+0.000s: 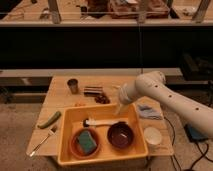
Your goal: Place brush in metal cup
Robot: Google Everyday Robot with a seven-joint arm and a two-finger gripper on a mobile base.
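Brush (pixel 104 121) lies flat in the yellow tub (pixel 100 158) (handle toward 3 o'clock), well apart from the metal cup (pixel 73 85) at the desk's (pixel 61 102) 11 o'clock. The gripper (pixel 119 110) hovers above the handle's end, fingers spread and empty.

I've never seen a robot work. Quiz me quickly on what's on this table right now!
1. True or false: the brush lies in the yellow tub.
2. Fill in: the metal cup stands ___ the tub.
3. The open gripper hangs over: A) the metal cup, B) the tub's far side, C) the white cup.
Key: 1 true; 2 outside; 3 B.
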